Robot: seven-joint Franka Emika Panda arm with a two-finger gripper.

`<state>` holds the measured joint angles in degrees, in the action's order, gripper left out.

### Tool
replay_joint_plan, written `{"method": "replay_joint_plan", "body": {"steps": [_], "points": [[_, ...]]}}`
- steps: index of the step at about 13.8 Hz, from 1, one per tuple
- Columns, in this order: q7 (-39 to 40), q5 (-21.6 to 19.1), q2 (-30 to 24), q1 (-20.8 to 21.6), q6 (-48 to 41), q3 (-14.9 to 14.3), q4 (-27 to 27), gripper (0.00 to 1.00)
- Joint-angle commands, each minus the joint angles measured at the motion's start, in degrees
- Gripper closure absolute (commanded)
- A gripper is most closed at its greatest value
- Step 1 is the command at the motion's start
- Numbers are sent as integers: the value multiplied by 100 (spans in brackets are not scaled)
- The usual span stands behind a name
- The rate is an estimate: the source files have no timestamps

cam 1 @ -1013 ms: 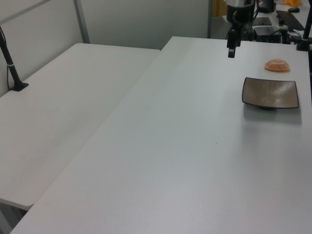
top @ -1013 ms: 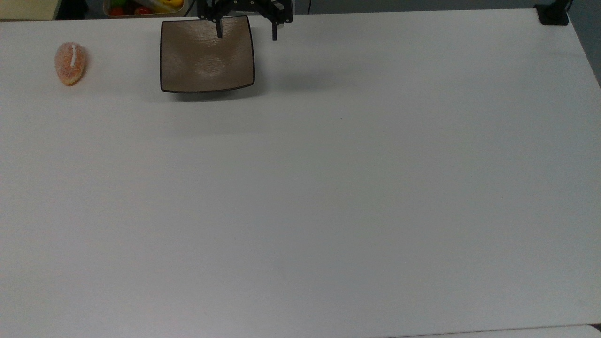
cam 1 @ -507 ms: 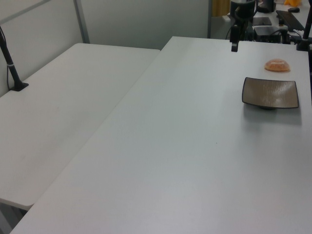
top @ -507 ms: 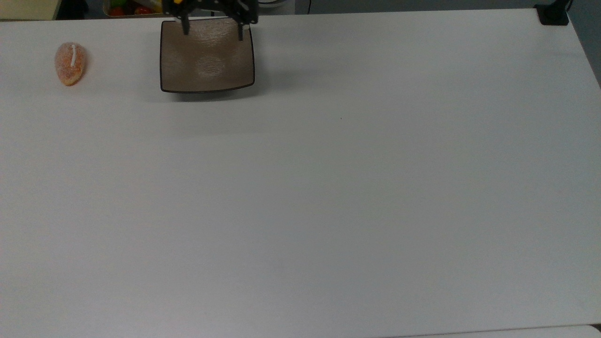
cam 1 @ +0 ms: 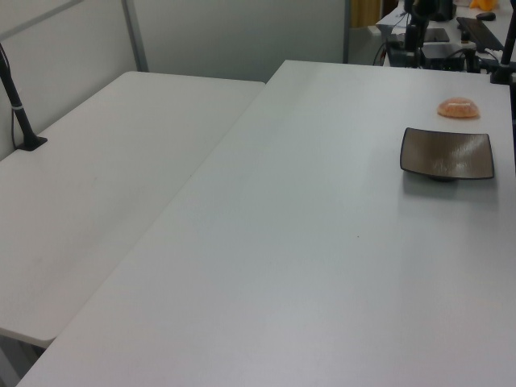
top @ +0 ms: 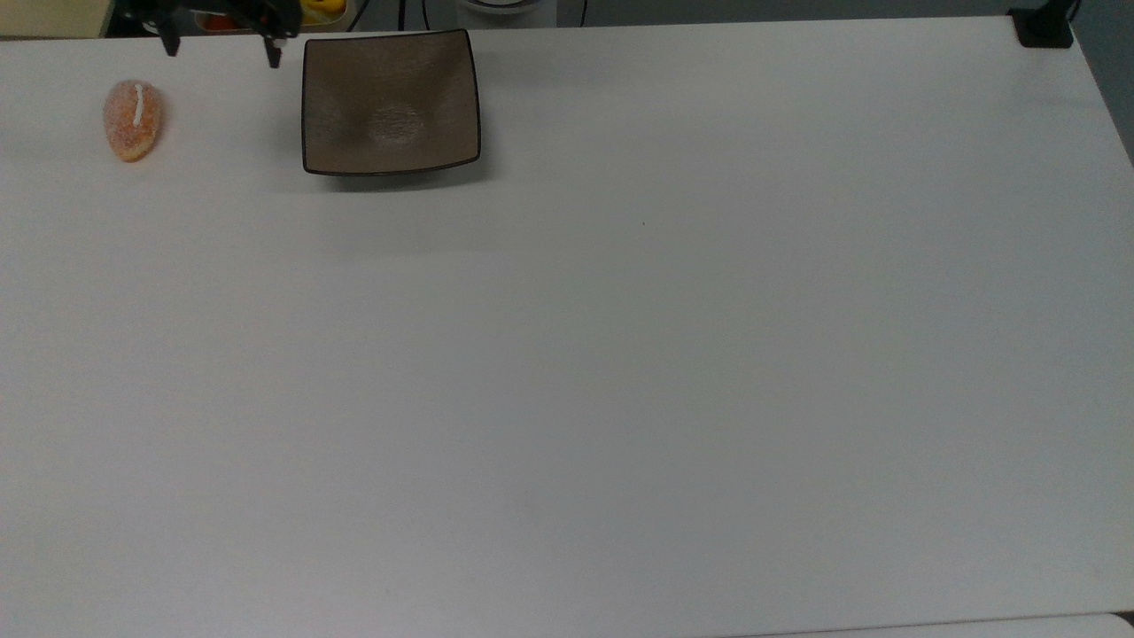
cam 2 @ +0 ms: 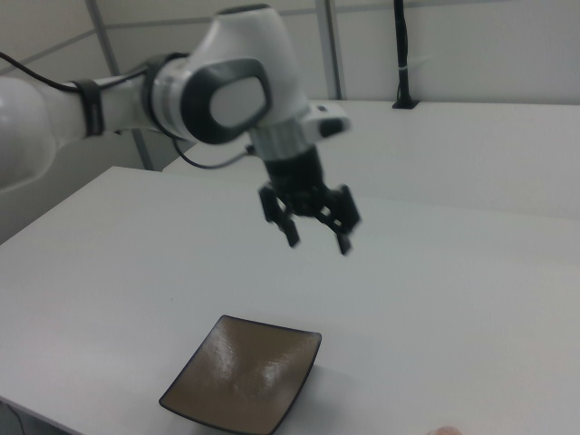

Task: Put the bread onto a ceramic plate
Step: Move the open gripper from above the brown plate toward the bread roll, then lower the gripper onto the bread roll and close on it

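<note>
The bread (top: 133,120), a small orange-brown speckled loaf with a white stripe, lies on the white table near the top view's far left. The ceramic plate (top: 390,102), square, brown and dark-rimmed, sits to its right with nothing on it. My gripper (top: 221,46) hangs above the table's far edge, between bread and plate, open and holding nothing. In the right view the gripper (cam 2: 317,239) hovers well above and behind the plate (cam 2: 243,376). In the left view the bread (cam 1: 458,107) lies just beyond the plate (cam 1: 447,153).
A tray of coloured fruit (top: 266,12) stands just past the table's far edge. A black mount (top: 1045,27) sits at the top view's top right corner. A second white table (cam 1: 105,185) with a black post (cam 1: 20,113) adjoins in the left view.
The gripper has travelled to the top view's left along the far edge, from over the plate's far side to between plate and bread. It stays open. Bread and plate have not moved.
</note>
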<state>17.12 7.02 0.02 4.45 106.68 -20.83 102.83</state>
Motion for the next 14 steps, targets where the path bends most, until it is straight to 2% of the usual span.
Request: {"method": "replay_joint_plan", "body": {"steps": [1, 3, 6, 9, 14], "points": [[914, 72, 59, -93, 415, -596, 281, 0], [1389, 72, 217, -137, 590, -878, 360, 0], [1960, 81, 454, -357, 1380, -1318, 817, 0], [2147, 81, 963, -515, 1488, -1328, 888, 0], [2138, 81, 1377, -700, 1689, -1328, 1126, 0]]}}
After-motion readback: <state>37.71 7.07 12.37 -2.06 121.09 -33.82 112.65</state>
